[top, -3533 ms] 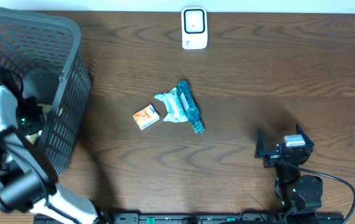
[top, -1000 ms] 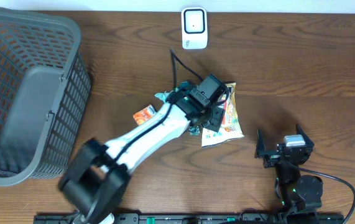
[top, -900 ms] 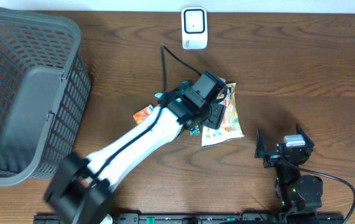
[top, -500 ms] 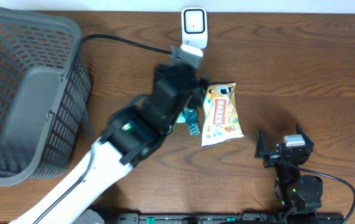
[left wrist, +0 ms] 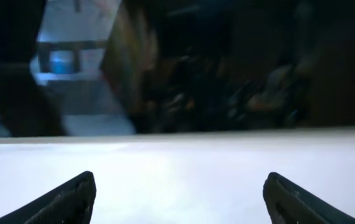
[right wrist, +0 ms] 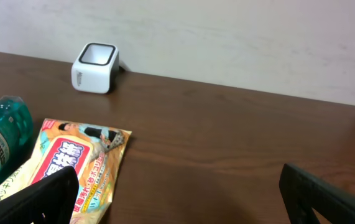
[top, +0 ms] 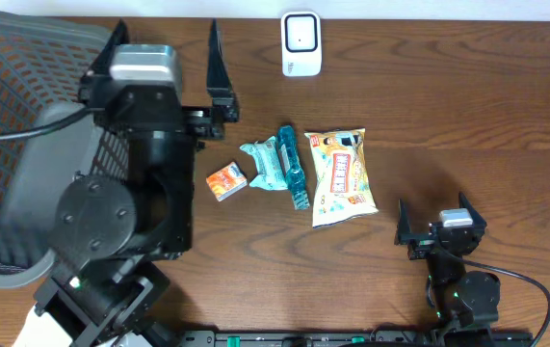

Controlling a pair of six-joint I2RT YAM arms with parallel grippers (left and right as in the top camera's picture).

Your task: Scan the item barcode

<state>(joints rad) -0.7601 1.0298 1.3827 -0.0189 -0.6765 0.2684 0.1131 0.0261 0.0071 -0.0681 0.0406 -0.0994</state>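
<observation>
A yellow snack bag (top: 342,176) lies flat on the table to the right of a teal packet (top: 276,166) and a small orange box (top: 226,180). The white scanner (top: 301,43) stands at the back edge. My left gripper (top: 167,23) is raised high over the table's left side, open and empty. Its wrist view shows only a blurred pale surface between the fingertips (left wrist: 81,190). My right gripper (top: 440,229) rests open at the front right, and the snack bag (right wrist: 71,168), teal packet (right wrist: 0,134) and scanner (right wrist: 96,67) lie ahead of it. No barcode shows.
A large grey mesh basket (top: 24,58) stands at the left, partly hidden by my raised left arm. Bare wood lies between the snack bag and the right gripper and along the back right.
My left gripper let go of the snack bag beside the teal packet, opened wider, then rose and swung back to the left. The right arm has not moved.
</observation>
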